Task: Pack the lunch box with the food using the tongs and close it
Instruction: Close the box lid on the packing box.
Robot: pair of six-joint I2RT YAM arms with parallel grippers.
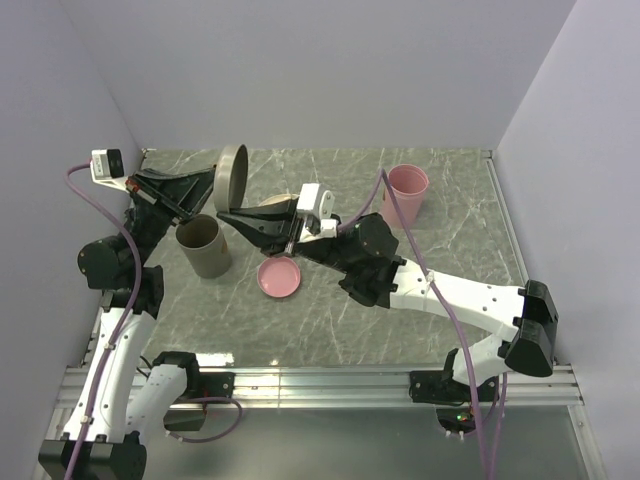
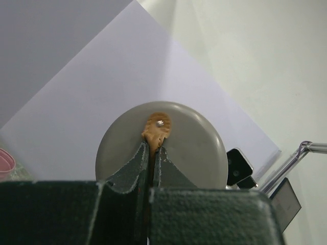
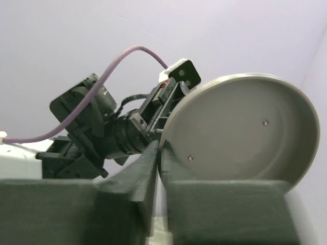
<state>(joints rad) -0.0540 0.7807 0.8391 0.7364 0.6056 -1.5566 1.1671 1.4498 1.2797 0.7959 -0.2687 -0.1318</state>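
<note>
Fingers [image 2: 130, 171] of the left gripper [image 2: 153, 149] are pressed tight together on the brown tab [image 2: 157, 128] at the middle of the grey lid [image 2: 199, 148]; the lid is held up on edge, its top face square to that wrist camera, centre of the frame. Over to the right gripper [image 3: 159, 149]: fingers [image 3: 143, 171] closed to a hairline gap, tips right against the lid's lower rim, the hollow underside filling the right half of that wrist view; whether the rim is actually nipped between them, I can't tell. From overhead the lid stands upright, upper left of centre, and both grippers meet at it, the left one from the left side, the right one from the lower right. The lunch box [image 1: 203, 247], an open grey-brown cylinder, stands on the table [image 1: 340, 335] just below the lid in the frame, apart from both grippers; a pink plate [image 1: 278, 278] lies near it toward the centre, just below the right arm in the frame; a pink cup [image 1: 407, 190] stands well apart, upper right of centre.
</note>
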